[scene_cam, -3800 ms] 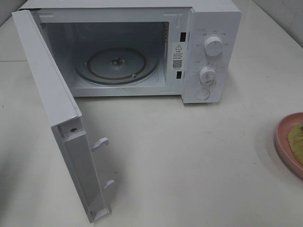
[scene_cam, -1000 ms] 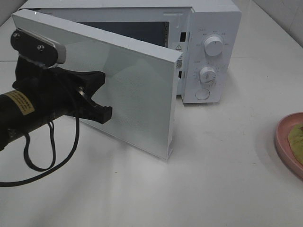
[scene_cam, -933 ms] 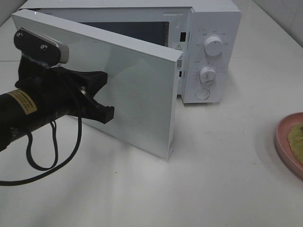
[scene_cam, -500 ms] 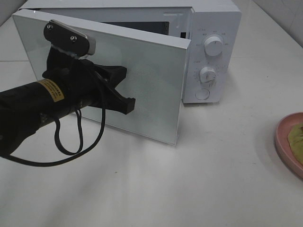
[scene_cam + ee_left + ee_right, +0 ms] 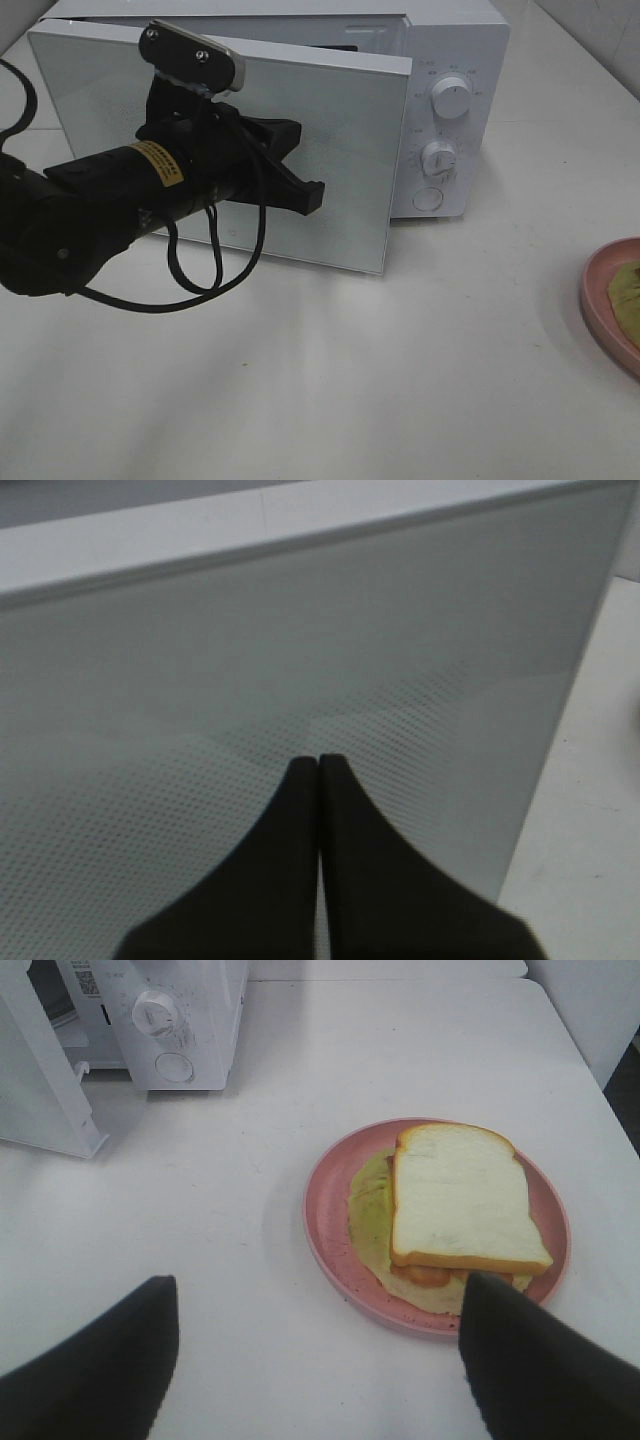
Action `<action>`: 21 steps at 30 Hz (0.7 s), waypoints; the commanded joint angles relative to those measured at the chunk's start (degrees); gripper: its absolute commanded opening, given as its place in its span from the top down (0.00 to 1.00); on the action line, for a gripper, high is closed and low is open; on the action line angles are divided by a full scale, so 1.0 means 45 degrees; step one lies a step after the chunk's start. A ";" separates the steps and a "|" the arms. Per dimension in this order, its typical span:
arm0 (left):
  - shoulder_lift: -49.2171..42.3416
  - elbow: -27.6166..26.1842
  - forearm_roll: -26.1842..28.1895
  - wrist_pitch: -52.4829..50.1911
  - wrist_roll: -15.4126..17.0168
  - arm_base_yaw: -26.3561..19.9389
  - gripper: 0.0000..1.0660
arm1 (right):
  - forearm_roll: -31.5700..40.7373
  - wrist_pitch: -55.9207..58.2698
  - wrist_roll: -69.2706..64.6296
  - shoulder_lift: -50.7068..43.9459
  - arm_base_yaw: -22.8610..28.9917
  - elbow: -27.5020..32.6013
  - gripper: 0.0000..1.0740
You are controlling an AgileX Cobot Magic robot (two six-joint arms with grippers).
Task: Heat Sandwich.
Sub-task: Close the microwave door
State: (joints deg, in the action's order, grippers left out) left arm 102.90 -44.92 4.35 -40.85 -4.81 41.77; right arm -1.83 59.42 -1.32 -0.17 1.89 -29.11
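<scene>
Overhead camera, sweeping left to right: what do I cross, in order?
Left arm's shut gripper against the microwave door → control knobs → bare white table → pink plate with the sandwich at the right edge.

White table (image 5: 400, 380): microwave (image 5: 450, 60), pink plate (image 5: 330, 1210).

The high camera is looking down at the microwave (image 5: 440, 110); the wrist cameras are sharing its door (image 5: 300, 660), one close.
</scene>
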 commanded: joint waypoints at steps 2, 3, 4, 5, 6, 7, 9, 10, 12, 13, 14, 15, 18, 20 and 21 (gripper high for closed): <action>0.0178 -0.0344 0.0064 0.0166 0.0140 0.0102 1.00 | 0.0038 -0.0115 0.0166 -0.0357 -0.0038 0.0013 0.30; 0.0242 -0.0420 0.0064 0.0178 0.0140 0.0140 1.00 | 0.0038 -0.0115 0.0166 -0.0357 -0.0038 0.0013 0.30; 0.0306 -0.0497 0.0064 0.0178 0.0140 0.0140 1.00 | 0.0038 -0.0115 0.0166 -0.0357 -0.0038 0.0013 0.30; 0.0407 -0.0649 0.0064 0.0255 0.0140 0.0140 1.00 | 0.0038 -0.0115 0.0166 -0.0357 -0.0038 0.0013 0.30; 0.0407 -0.0649 0.0064 0.0255 0.0140 0.0140 1.00 | 0.0038 -0.0115 0.0166 -0.0357 -0.0038 0.0013 0.30; 0.0484 -0.0764 0.0064 0.0331 0.0140 0.0140 1.00 | 0.0038 -0.0115 0.0166 -0.0357 -0.0038 0.0013 0.30; 0.0637 -0.1044 0.0064 0.0471 0.0140 0.0140 1.00 | 0.0038 -0.0115 0.0127 -0.0357 -0.0038 0.0013 0.30; 0.0802 -0.1273 0.0013 0.0484 0.0140 0.0140 1.00 | 0.0038 -0.0115 0.0127 -0.0357 -0.0038 0.0013 0.30; 0.0866 -0.1375 0.0000 0.0535 0.0140 0.0140 1.00 | 0.0038 -0.0115 0.0127 -0.0357 -0.0038 0.0013 0.30; 0.0929 -0.1528 -0.0013 0.0560 0.0153 0.0140 1.00 | 0.0038 -0.0115 0.0127 -0.0357 -0.0038 0.0013 0.30; 0.0968 -0.1642 -0.0051 0.0675 0.0166 0.0140 1.00 | 0.0038 -0.0115 0.0127 -0.0357 -0.0038 0.0013 0.30; 0.1070 -0.1923 -0.0076 0.0853 0.0166 0.0140 1.00 | 0.0038 -0.0115 0.0127 -0.0357 -0.0038 0.0013 0.30; 0.1210 -0.2126 -0.0076 0.0968 0.0166 0.0140 1.00 | 0.0051 -0.0115 0.0127 -0.0357 -0.0038 0.0013 0.30; 0.1401 -0.2432 -0.0076 0.1146 0.0166 0.0140 1.00 | 0.0051 -0.0115 0.0127 -0.0357 -0.0038 0.0013 0.30; 0.1401 -0.2432 -0.0076 0.1146 0.0166 0.0140 1.00 | 0.0051 -0.0115 0.0127 -0.0357 -0.0038 0.0013 0.30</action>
State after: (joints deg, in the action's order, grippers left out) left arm 108.92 -54.77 4.18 -36.04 -4.47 42.11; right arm -1.83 59.42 -1.32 -0.17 1.89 -29.11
